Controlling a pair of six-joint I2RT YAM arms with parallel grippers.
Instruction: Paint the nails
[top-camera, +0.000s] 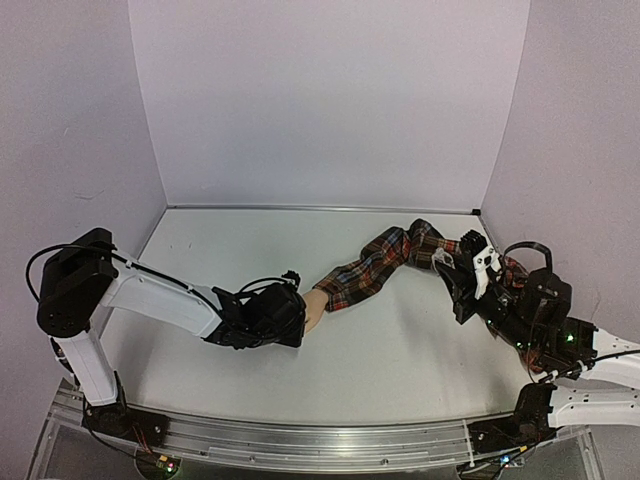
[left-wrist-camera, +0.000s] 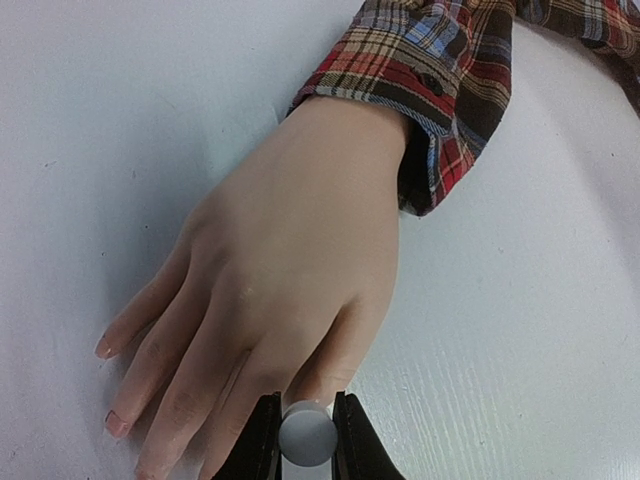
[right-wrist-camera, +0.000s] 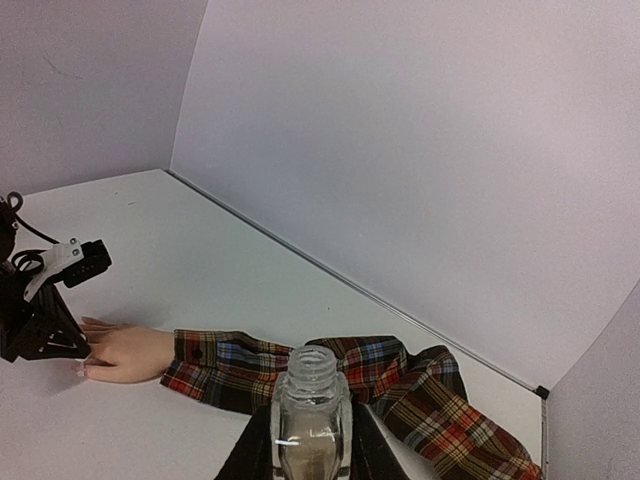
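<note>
Jaws grip round white cap (left-wrist-camera: 307, 435); threaded clear bottle (right-wrist-camera: 311, 420).

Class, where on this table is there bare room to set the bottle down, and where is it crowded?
Two bare patches: the far table between the back wall and the plaid sleeve, and the near middle between sleeve and front rail. Crowded: the mannequin hand at the left gripper, and the right side by the bottle.
</note>
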